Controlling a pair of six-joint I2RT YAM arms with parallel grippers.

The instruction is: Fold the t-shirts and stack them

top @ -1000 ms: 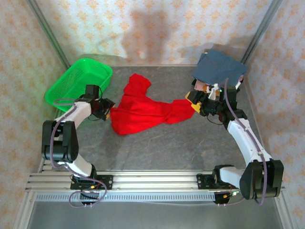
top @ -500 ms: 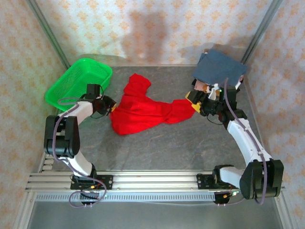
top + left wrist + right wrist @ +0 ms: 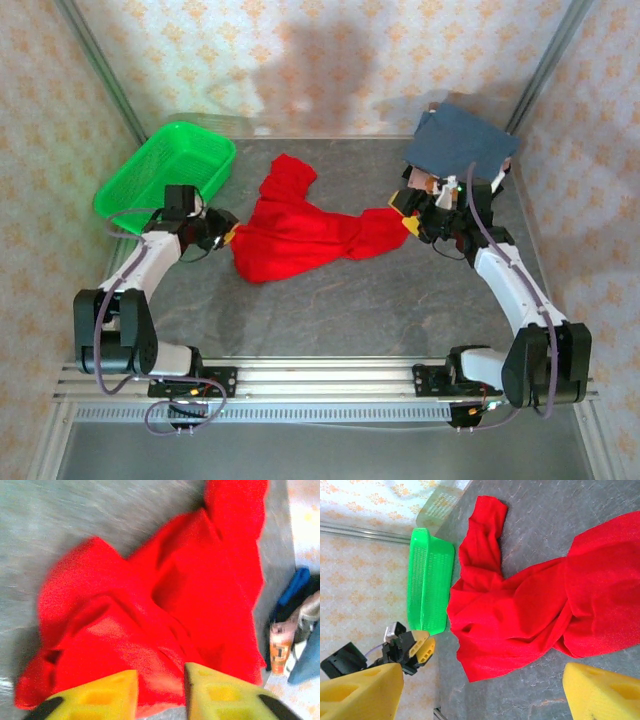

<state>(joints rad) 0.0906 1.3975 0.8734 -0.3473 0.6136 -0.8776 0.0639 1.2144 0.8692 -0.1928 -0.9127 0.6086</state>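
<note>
Top external, left gripper (image 3: 225,228): fingers apart at the left edge of the red t-shirt (image 3: 300,232); we pinch one hem.
red t-shirt: crumpled mid-table between the arms.
right gripper (image 3: 407,212): spread wide, empty, at its right end; we pull flat.

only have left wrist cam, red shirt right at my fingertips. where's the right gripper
Observer: In the top camera, the right gripper sits at the right end of the red t-shirt, opposite the left gripper.
Operator: is it holding the cloth
Observer: No. The right wrist camera shows its fingers spread wide, with the shirt lying on the table beyond them.
Operator: anything on my outer side to avoid
Observer: A green basket stands at the far left of the table, to the left of the left gripper and farther back.
</note>
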